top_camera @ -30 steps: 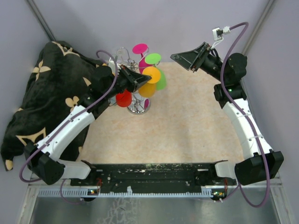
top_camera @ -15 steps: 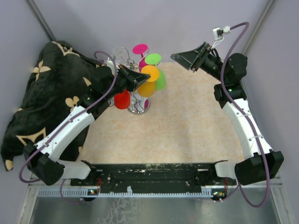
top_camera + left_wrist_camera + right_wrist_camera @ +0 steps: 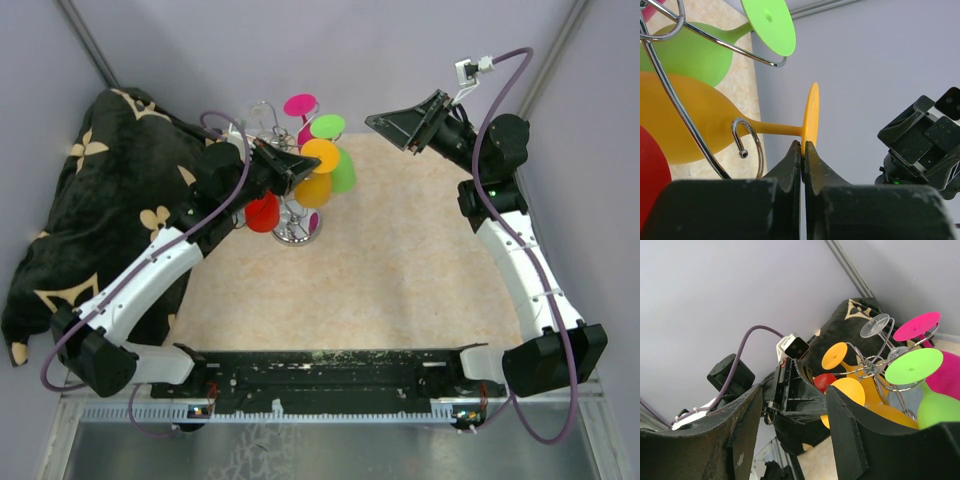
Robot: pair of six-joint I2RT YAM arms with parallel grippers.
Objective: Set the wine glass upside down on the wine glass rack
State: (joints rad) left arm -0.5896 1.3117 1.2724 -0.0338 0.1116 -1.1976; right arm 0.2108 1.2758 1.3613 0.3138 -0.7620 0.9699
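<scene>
The wine glass is orange, with its round foot (image 3: 811, 117) pinched edge-on by my left gripper (image 3: 803, 146), which is shut on it. Its stem (image 3: 775, 130) runs sideways across a curled loop (image 3: 747, 145) of the silver wine glass rack (image 3: 675, 107), and its bowl (image 3: 687, 122) lies among the wires. From above, the left gripper (image 3: 303, 165) reaches into the rack (image 3: 297, 232) beside the orange foot (image 3: 323, 157). My right gripper (image 3: 395, 128) hangs open and empty in the air to the right of the rack. The right wrist view shows the same foot (image 3: 847, 392) at my left fingers.
On the rack hang a green glass (image 3: 345, 172), a pink glass (image 3: 300, 104), a red glass (image 3: 264, 212), a clear glass (image 3: 262, 112) and a second orange one (image 3: 835, 356). A black patterned blanket (image 3: 90, 190) is heaped at the left beside the beige mat (image 3: 400, 270).
The left gripper and the orange glass have shifted only very slightly at the rack. The right arm has not moved.
</scene>
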